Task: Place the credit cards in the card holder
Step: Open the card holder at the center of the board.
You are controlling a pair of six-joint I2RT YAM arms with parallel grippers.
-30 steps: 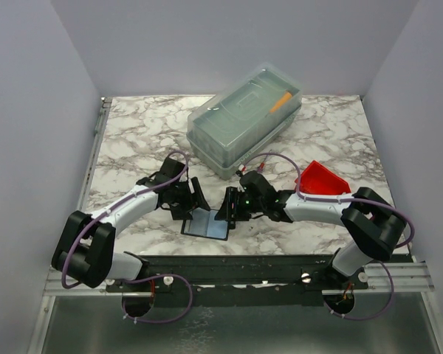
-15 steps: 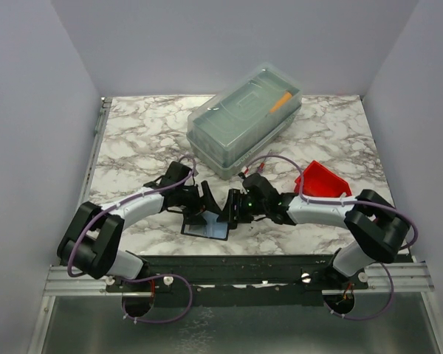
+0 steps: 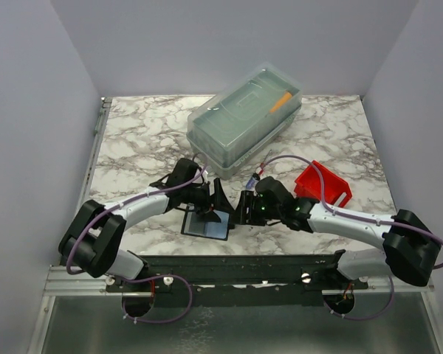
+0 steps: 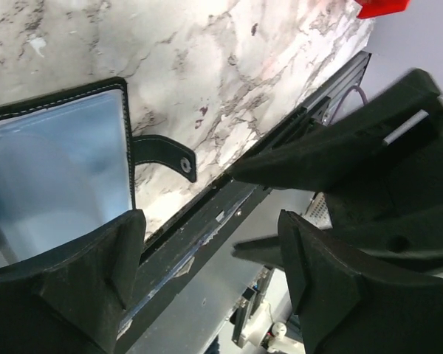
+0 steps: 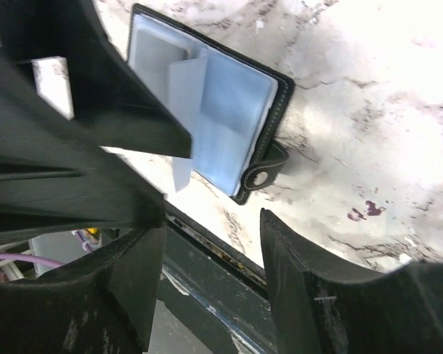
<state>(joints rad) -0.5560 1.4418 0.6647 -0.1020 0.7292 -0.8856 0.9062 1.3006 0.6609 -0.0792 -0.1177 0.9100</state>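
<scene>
**While two claws crowd one holder, a clash is the main risk**

Because the desk (image 3: 133,140) ends just beyond the holder (image 3: 207,223), which lies open with its sleeves up close to the near edge, a sideways shove could send it over onto the rail (image 3: 244,259). Very little marble shows between the holder's lower side and that edge.

The left claw (image 3: 215,198) and the right claw (image 3: 245,205) hang very near each other above the holder's right half. Both are released, their fingers (image 4: 96,280) spread with nothing between them. If one drops or swings without the other giving way, the two would likely strike each other or pin the holder askew.

Where the loose cards lie cannot be told from these views. A claw descending now would have nothing to insert.

One clear sleeve (image 5: 184,103) stands lifted off the stack. A finger pressing there could crease it or fold it under, blocking the slot.

The smallest hazard is the snap strap (image 5: 264,171). It juts out on the desk, where a fingertip could catch it and drag the holder along.
</scene>
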